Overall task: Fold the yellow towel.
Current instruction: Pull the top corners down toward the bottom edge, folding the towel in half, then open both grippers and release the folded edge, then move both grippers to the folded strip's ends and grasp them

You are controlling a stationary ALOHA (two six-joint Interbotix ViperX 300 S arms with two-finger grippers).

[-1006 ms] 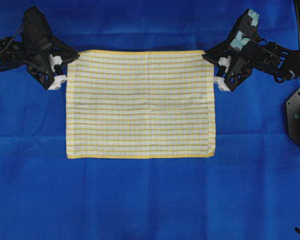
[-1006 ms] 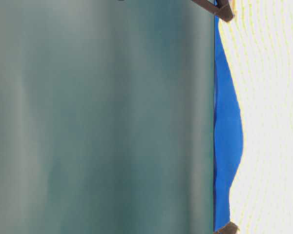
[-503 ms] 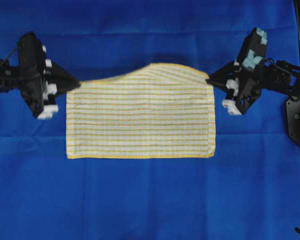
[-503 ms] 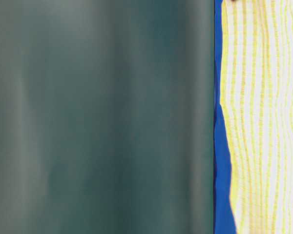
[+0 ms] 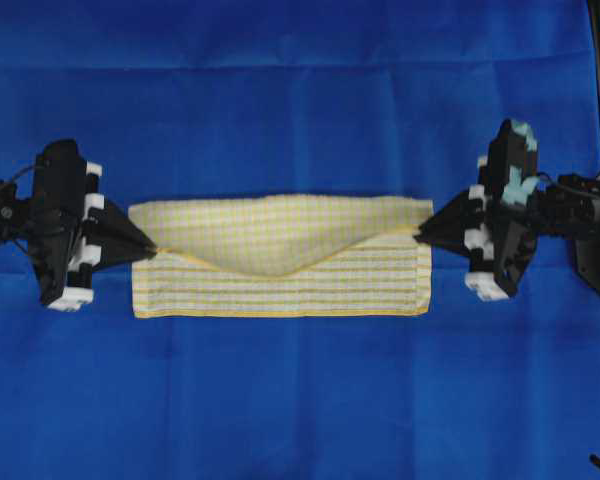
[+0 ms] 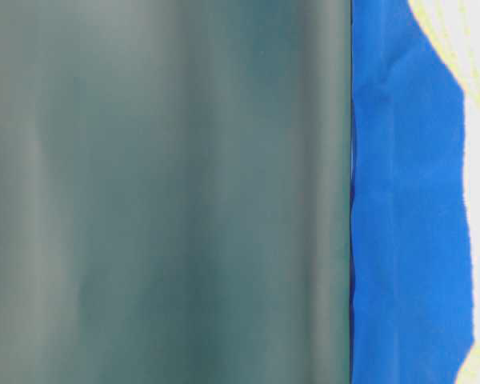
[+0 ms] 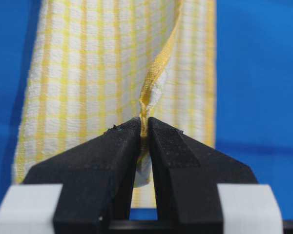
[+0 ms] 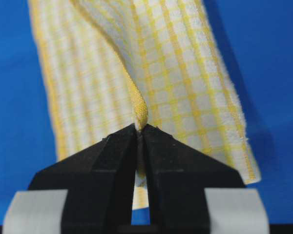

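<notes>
Towel [image 5: 280,262] mid-fold: left gripper [image 5: 150,250] and right gripper [image 5: 420,234] jaws clamped on corners, carrying far edge over near edge.

The overhead view is bright and evenly lit, with saturated colour on the large plain blue cloth [image 5: 300,400] and only soft, short shadows under the pale yellow-and-white checked towel [image 5: 280,265]. Both black arms look slightly smeared there, perhaps from motion.

The table-level view is poor: a wide grey-green blurred surface [image 6: 168,192] fills most of it, fully out of focus, and the towel at the right edge is overexposed almost to white.

In the left wrist view the black left end effector [image 7: 144,127] and the yellow hem are sharp, while the cloth behind is soft. The right wrist view is similar around the right end effector [image 8: 140,131], with a dark shadow on the blue beside the towel.
</notes>
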